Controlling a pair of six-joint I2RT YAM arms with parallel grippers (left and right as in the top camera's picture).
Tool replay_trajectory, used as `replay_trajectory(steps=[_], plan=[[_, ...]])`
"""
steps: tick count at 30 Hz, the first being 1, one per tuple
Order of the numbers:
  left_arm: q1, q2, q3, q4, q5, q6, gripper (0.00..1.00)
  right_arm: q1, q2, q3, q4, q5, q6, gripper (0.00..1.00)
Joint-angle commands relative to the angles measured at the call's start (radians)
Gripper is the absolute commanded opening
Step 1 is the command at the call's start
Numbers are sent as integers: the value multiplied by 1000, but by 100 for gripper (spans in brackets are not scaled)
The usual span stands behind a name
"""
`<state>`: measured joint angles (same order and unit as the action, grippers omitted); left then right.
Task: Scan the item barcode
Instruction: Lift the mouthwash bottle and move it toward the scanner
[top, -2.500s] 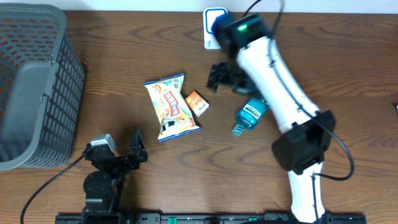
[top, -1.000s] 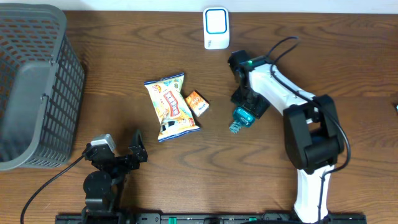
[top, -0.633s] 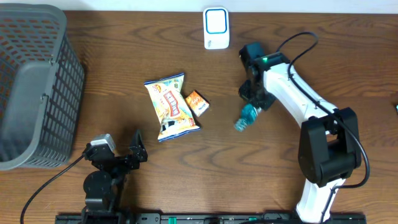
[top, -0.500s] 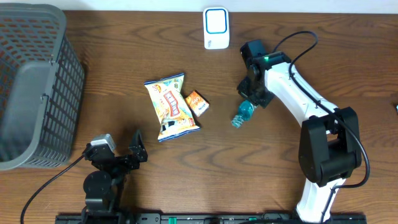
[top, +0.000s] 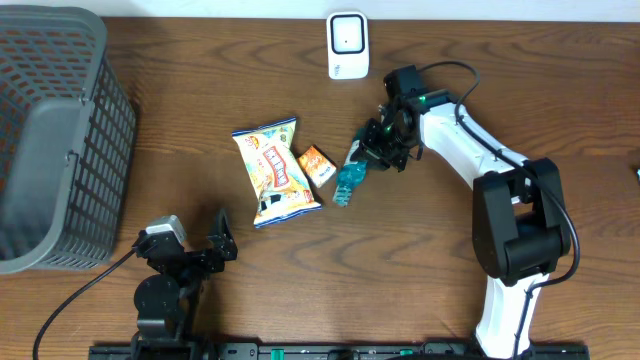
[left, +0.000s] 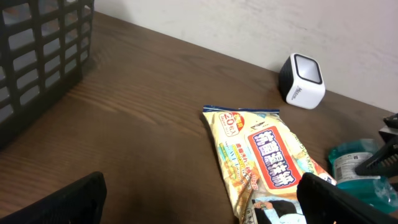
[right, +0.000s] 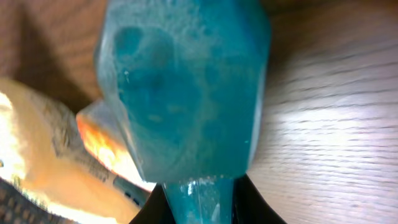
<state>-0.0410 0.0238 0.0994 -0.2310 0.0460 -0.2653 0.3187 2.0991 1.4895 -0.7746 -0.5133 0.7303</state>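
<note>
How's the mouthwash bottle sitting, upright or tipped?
Tipped: the mouthwash bottle angles out sideways from the right end effector gripping it.

Right gripper (top: 378, 143) pinched tight; left gripper (top: 207, 249) wide apart.

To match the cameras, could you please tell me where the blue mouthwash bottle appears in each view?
Overhead: mouthwash bottle at centre, right of the snack bag.
Left wrist: bottle at the lower right edge.
Right wrist: bottle fills most of the frame.
Shared landmark: the snack bag, always to its left.
</note>
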Motion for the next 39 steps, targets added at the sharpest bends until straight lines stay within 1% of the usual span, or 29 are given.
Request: replay_trajectory(steps=[1,4,6,8,10,14,19,22,29,35,39], plan=[[3,0,-26,-7,-12,5,98,-18,100,-64,7,4,-98,9],[3,0,-26,-6,-12,5,98,-18,100,-64,66,-35,-193,9],[3,0,-26,-6,-12,5,98,-14,100,-64,101,-41,-266,3],[3,0,-26,-6,-12,5,98,-8,100,-65,131,-66,-335,1],[3,0,-26,-6,-12,5,98,-5,100,-65,174,-145,-420,1],[3,0,-26,-6,-12,5,98,-17,100,-64,269,-401,-641,4],[3,0,-26,-7,-12,5,98,-61,100,-64,284,-583,-785,3],[3,0,-26,-6,-12,5,98,-80,100,-65,281,-608,-807,3],[3,0,-26,-6,-12,5,98,-79,100,-65,267,-539,-807,4],[3,0,-26,-6,-12,5,98,-74,100,-65,247,-536,-825,4],[3,0,-26,-7,-12,5,98,-79,100,-64,247,-639,-825,4]])
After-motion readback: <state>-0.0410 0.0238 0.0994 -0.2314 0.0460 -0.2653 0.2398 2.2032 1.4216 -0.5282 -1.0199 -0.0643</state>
